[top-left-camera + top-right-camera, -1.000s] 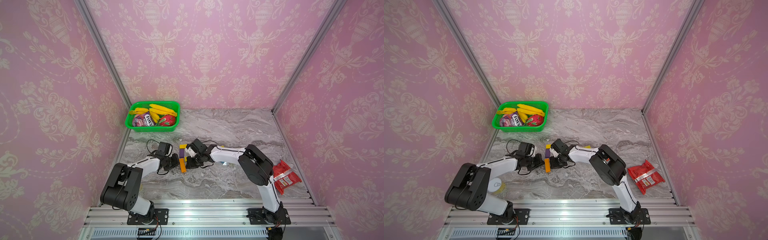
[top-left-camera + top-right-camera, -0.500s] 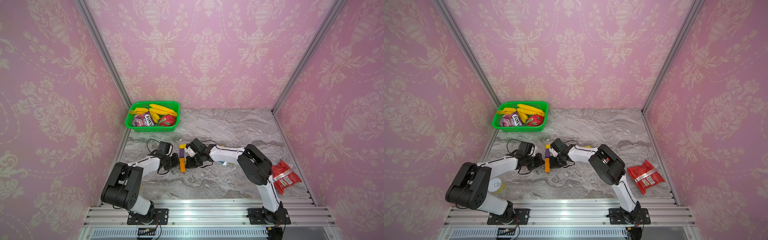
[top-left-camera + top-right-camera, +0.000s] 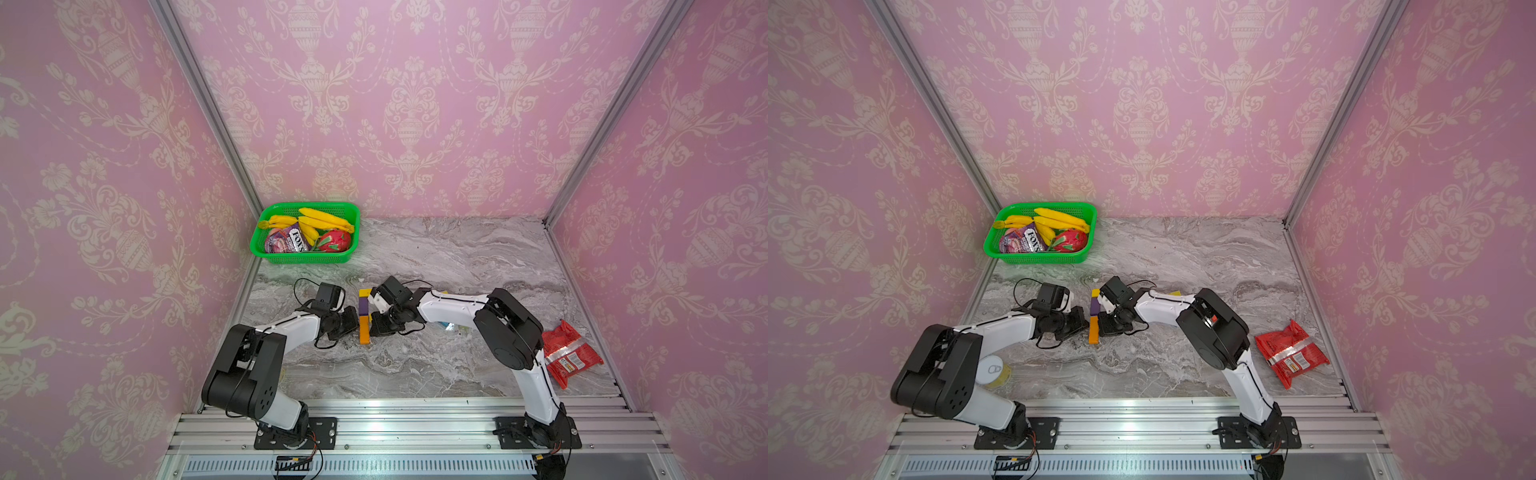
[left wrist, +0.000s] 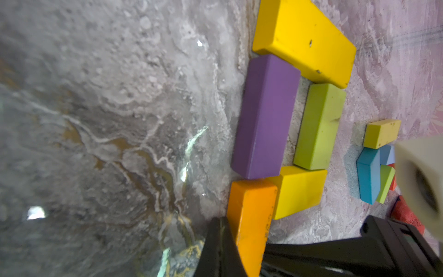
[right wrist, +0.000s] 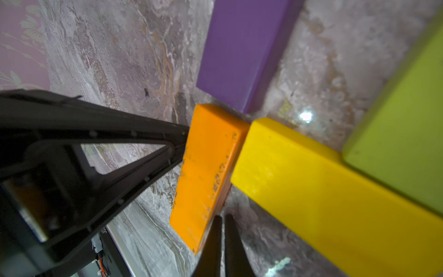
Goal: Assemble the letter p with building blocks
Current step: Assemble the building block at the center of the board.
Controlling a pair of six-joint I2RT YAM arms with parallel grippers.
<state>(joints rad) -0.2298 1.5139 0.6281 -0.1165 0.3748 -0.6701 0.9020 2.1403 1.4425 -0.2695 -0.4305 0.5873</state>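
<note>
The marble tabletop (image 3: 457, 257) filled the lower middle of both top views. A green basket (image 3: 305, 259) holding bananas, a packet and a red dragon fruit stood at its upper left corner. A red snack packet (image 3: 571, 357) lay near its lower right edge.

The left gripper (image 5: 183, 139) and right gripper (image 5: 221, 223) met at frame centre in both top views. Each had its jaws pressed together with nothing between them. The two tips sat against opposite long sides of the orange block (image 4: 251, 215). The left tip was touching it, and the right tip appeared to touch.

The building blocks (image 3: 364, 311) lay flat at frame centre, between the grippers:
- A long yellow block (image 4: 304, 40) lay across one end.
- The purple block (image 4: 266, 117) and lime green block (image 4: 318, 127) lay side by side with a narrow gap between them.
- A short yellow block (image 4: 299, 189) closed the other end.
- The orange block continued the purple one, end to end.

A small heap of spare blocks (image 4: 374, 167) in teal, light blue, lime and yellow lay apart from these. In a top view the right arm largely hid it.
</note>
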